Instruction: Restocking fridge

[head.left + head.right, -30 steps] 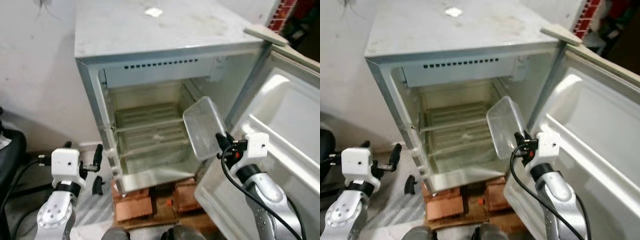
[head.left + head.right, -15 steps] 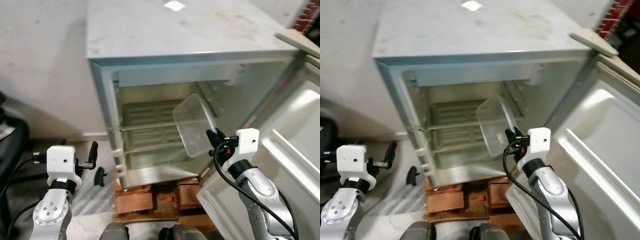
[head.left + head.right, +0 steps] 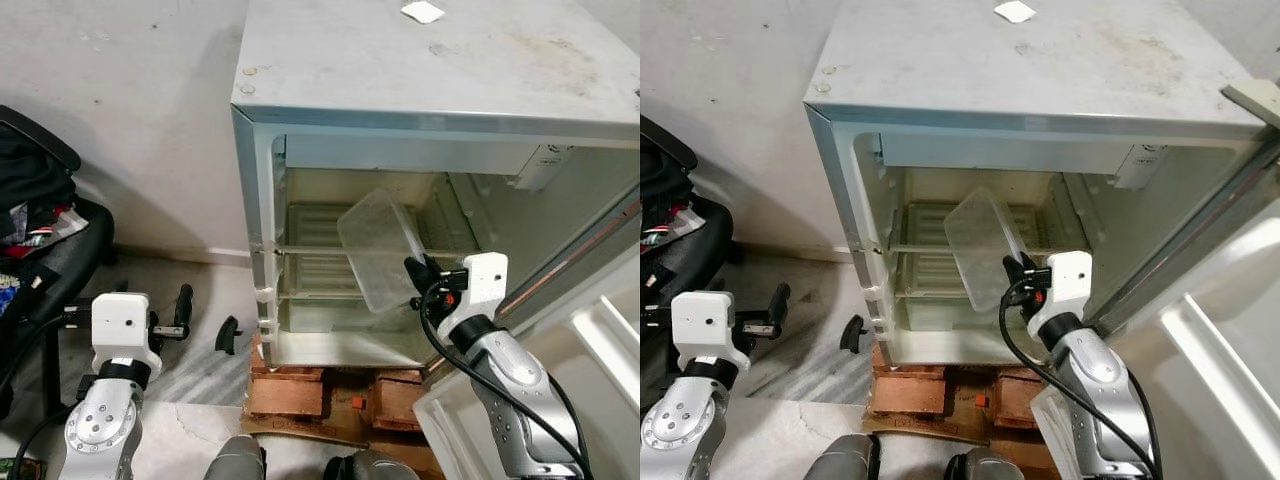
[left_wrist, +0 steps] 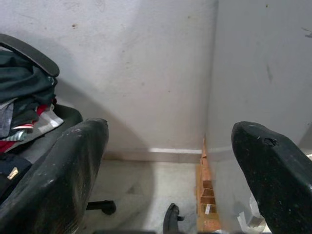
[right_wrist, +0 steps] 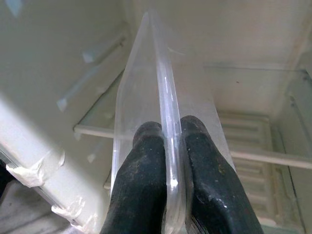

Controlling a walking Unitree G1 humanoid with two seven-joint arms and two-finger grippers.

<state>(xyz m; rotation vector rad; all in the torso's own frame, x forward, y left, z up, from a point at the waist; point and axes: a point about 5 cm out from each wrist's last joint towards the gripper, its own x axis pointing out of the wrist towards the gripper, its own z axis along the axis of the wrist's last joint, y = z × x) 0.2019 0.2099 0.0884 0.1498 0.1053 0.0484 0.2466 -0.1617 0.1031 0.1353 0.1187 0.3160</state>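
Putting the clear box in the fridge

The right gripper (image 3: 418, 276) pinches the clear box (image 3: 378, 250) rim; tip it flat, then slide it far onto the shelf (image 3: 310, 250).
The left gripper (image 3: 205, 318) hangs apart, idle.

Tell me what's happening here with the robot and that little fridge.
The robot stands facing a small fridge with its door swung open. Its right gripper is shut on the rim of a clear plastic container, holding it tilted in the fridge's opening, in front of the glass shelf. The left gripper hangs open beside the fridge, holding nothing. The fridge sits on bricks. An office chair with clothes stands to the left.
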